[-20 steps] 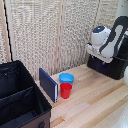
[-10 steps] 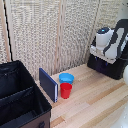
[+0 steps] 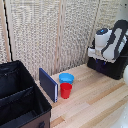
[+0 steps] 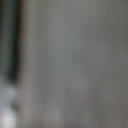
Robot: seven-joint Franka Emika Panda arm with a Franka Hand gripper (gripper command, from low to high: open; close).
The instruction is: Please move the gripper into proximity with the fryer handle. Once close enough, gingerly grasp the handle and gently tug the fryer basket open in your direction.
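Where the wooden counter (image 3: pixel 95 102) comes nearest, a large black fabric bin (image 3: pixel 20 102) with compartments fills the exterior view's lower left corner. Just beyond its far edge a dark blue flat panel (image 3: pixel 48 84) stands upright, and a red cup (image 3: pixel 66 90) sits right beside it, with a blue bowl (image 3: pixel 66 78) close behind the cup. Farther back, toward the exterior view's right, the black air fryer (image 3: pixel 111 69) rests on the counter near a wall of pale woven screens (image 3: pixel 50 35). A bulky white arm (image 3: pixel 114 42) hangs over the fryer, and the pincer (image 3: pixel 98 55) is down at the fryer's front, where the fryer basket (image 3: pixel 101 67) lies. I cannot make out the fryer handle behind the arm, but the pincer's fingers are spread. The wrist view is a grey blur with a dark vertical band at one side.
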